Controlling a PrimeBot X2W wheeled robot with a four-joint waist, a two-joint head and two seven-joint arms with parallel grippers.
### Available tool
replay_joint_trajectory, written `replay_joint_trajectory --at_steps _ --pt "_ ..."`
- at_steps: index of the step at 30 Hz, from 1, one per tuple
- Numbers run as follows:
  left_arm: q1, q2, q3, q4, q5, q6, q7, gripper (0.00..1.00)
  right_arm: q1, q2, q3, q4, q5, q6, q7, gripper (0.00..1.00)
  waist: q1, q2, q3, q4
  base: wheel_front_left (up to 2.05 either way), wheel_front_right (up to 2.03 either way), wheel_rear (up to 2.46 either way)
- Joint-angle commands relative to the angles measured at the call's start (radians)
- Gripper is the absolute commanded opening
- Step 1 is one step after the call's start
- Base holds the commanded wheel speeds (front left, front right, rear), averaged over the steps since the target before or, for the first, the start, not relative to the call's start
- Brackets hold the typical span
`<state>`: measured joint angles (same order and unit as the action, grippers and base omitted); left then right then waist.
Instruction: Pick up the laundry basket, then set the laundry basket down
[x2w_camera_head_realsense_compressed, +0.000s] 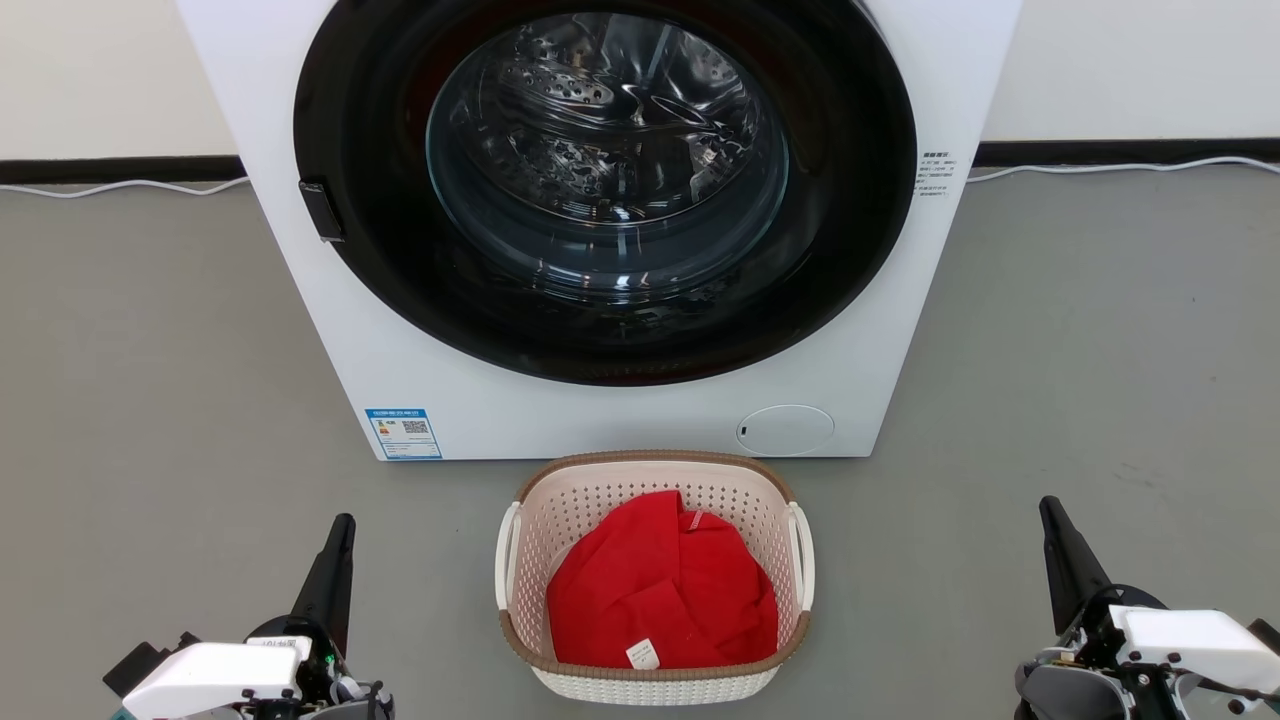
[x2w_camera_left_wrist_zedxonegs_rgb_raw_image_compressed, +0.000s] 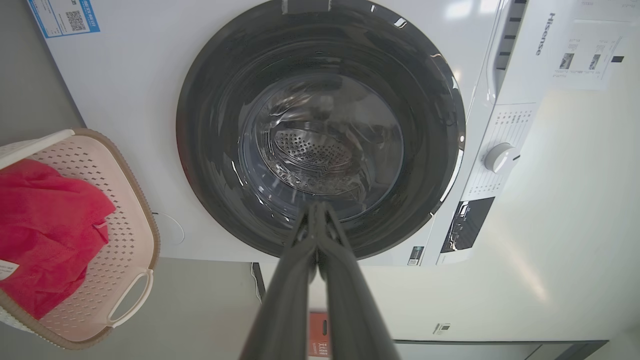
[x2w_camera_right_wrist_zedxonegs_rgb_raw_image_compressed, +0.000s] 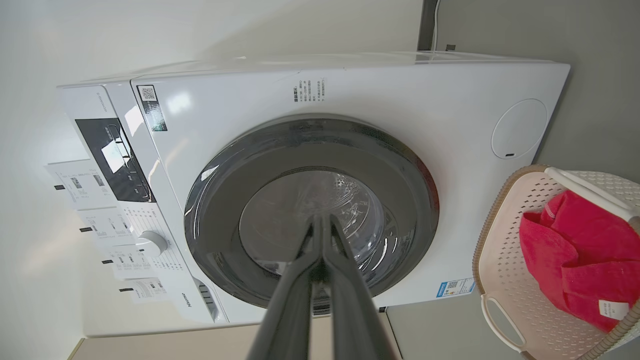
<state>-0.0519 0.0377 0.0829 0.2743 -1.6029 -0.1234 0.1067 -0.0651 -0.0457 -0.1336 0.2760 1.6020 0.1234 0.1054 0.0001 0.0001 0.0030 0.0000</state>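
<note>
The laundry basket (x2w_camera_head_realsense_compressed: 655, 478), cream-white with a brown rim and white side loop handles, stands on the grey floor just in front of the washing machine, holding a red cloth (x2w_camera_head_realsense_compressed: 665, 585). It also sits at the left edge of the left wrist view as the basket (x2w_camera_left_wrist_zedxonegs_rgb_raw_image_compressed: 127, 220), and at the right edge of the right wrist view as the basket (x2w_camera_right_wrist_zedxonegs_rgb_raw_image_compressed: 505, 250). My left gripper (x2w_camera_head_realsense_compressed: 343, 525) is low at the left, well apart from the basket, shut and empty; its fingertips (x2w_camera_left_wrist_zedxonegs_rgb_raw_image_compressed: 316, 207) meet. My right gripper (x2w_camera_head_realsense_compressed: 1048, 505) is low at the right, likewise apart, shut and empty, fingertips (x2w_camera_right_wrist_zedxonegs_rgb_raw_image_compressed: 322, 220) together.
The white washing machine (x2w_camera_head_realsense_compressed: 880, 330) with its closed round dark glass door (x2w_camera_head_realsense_compressed: 605, 180) stands right behind the basket. Grey floor (x2w_camera_head_realsense_compressed: 150, 380) stretches open on both sides. A white cable (x2w_camera_head_realsense_compressed: 1120, 168) runs along the wall's black skirting.
</note>
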Motion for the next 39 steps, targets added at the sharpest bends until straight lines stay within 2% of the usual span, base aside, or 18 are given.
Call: replay_joint_trajectory --at_steps 1,39 --pt "-0.056 0.013 0.031 -0.029 -0.006 -0.007 0.007 0.00 -0.043 -0.005 0.019 -0.031 0.006 0.007 0.009 0.00 0.0000 -0.0001 0.000 0.000 0.00 0.00 0.00" --pt "-0.056 0.013 0.031 -0.029 -0.006 -0.007 0.006 0.00 -0.043 -0.005 0.019 -0.031 0.006 0.007 0.008 0.00 0.0000 -0.0001 0.000 0.000 0.00 0.00 0.00"
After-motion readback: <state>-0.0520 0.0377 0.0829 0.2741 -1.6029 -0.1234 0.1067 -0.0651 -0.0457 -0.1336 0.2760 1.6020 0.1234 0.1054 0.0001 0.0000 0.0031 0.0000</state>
